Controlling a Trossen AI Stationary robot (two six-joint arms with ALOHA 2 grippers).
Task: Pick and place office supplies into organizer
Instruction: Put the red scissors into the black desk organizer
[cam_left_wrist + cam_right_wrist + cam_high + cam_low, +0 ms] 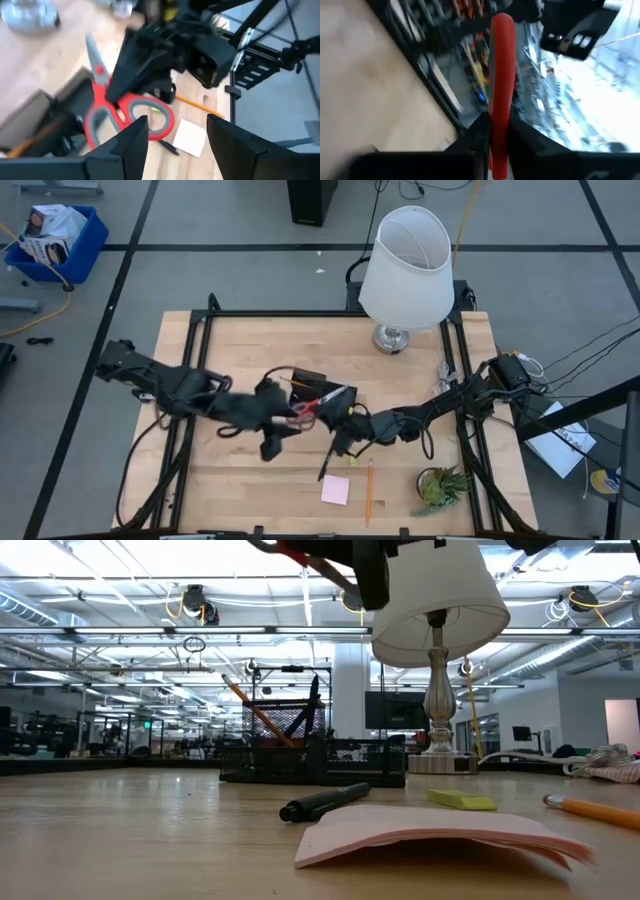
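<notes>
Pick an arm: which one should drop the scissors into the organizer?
Right. The right gripper is shut on the scissors, high above the organizer. The left gripper is open and empty.

You are looking at a large lab or workshop hall. Ceiling light strips [120,605] run overhead, and floor tape lines [250,248] cross grey flooring.

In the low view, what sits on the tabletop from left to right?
Organizer → black pen → pink sticky-note pad → yellow-green eraser → orange pencil. The lamp overlaps this run behind it, so it is left out.
</notes>
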